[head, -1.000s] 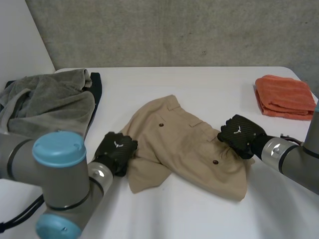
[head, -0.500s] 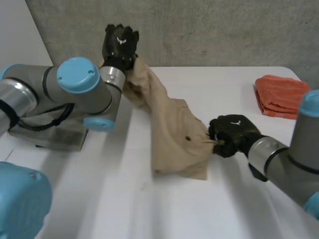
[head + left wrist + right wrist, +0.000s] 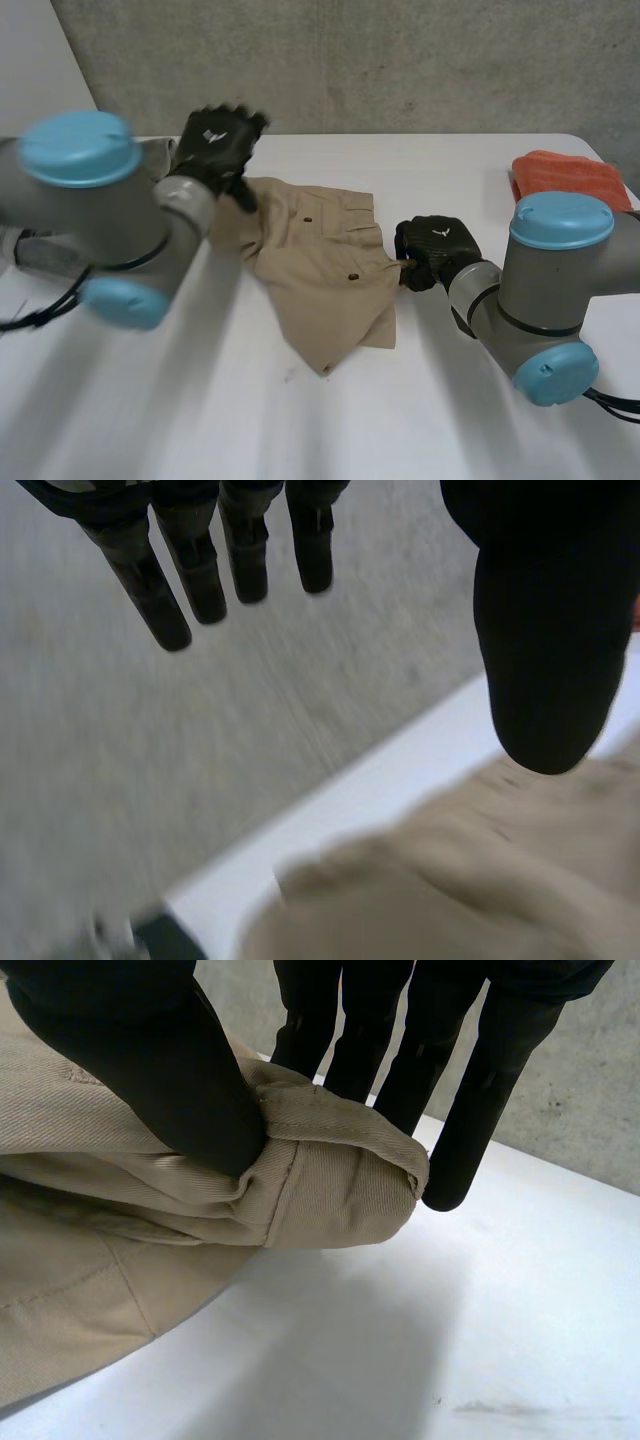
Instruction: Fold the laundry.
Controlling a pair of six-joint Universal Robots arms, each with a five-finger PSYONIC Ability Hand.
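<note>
left hand [image 3: 218,140]: fingers straight, holding nothing, over far corner of beige shorts [image 3: 320,262] | right hand [image 3: 432,248]: thumb and fingers pinched on folded shorts edge | shorts rumpled on table [image 3: 300,430]

The left arm [image 3: 95,215] and right arm [image 3: 530,295] were thick grey tubes with round light-blue caps [image 3: 562,220]. The left hand [image 3: 222,142] and right hand [image 3: 432,250] were black, each with a small white mark [image 3: 441,232] on its back.
</note>
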